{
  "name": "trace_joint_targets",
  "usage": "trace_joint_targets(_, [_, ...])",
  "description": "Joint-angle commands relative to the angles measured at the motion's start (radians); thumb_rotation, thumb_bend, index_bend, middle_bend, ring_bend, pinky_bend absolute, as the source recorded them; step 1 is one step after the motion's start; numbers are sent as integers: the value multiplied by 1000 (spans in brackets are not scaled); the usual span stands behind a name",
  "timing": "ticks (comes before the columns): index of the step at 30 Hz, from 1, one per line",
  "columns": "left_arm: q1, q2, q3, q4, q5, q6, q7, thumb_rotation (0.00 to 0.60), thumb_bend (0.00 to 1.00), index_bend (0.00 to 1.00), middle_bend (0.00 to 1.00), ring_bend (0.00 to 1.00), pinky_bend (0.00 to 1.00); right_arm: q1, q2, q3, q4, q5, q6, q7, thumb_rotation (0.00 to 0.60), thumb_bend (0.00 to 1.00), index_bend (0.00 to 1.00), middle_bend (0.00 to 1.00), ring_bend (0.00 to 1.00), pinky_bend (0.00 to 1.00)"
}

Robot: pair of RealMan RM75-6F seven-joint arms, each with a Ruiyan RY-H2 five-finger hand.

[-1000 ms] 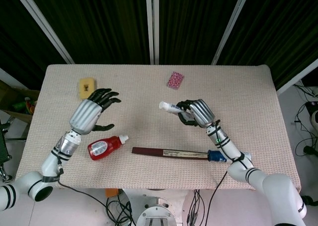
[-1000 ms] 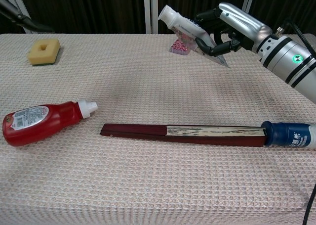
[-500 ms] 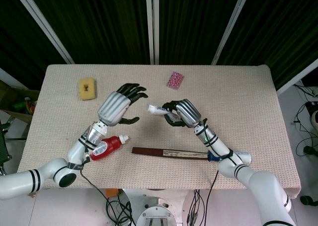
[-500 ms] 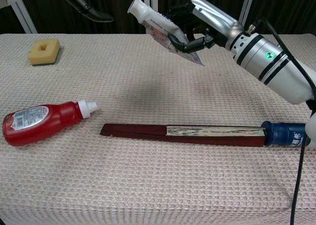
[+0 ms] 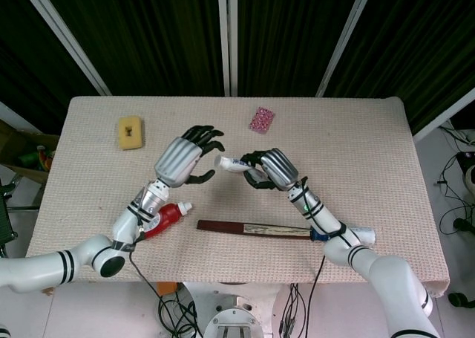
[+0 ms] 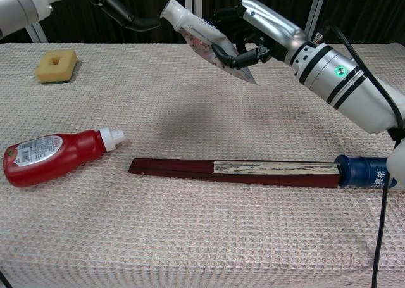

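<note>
Tube (image 6: 205, 38) hangs above the counter (image 6: 190, 111), clamped in the right robot hand (image 5: 271, 167), cap toward the left robot hand (image 5: 182, 158), whose fingers are spread just beside it. Likely a handover; next calls for closing on the cap end.

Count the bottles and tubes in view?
3: a white tube held aloft by the right hand; a red bottle lying front left; a blue-and-white one partly hidden behind the right arm.

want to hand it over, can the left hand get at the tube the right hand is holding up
Probably yes: the left hand is open beside the tube's cap, which sticks out of the right hand with nothing between.
</note>
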Motion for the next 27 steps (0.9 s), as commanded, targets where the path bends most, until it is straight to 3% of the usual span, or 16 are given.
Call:
trace_joint_targets(1, [-4,-9,1,10,-1,5,-1,600,292,372,182,127,165,1,-1,-1,-2,1,-1,4,600,823,861,721,567,779])
trace_joint_targets(9, [-8,-22,6,28,-4,15,-2,586,326,394,186,127,166,4,-4,-4,-4,5,0,9,600,823,865,725,571,781])
trace_joint_targets(20, [-9,-33,18,43,5,24,-29,497,390,421,194,127,166,10,-9,-2,-9,13,-8,16,600,823,868,728,574,783])
trace_joint_targets(27, [-10,-45,24,63,16,36,-36,489,403,421,195,127,166,17,-11,2,-17,16,-9,24,600,823,872,730,574,783])
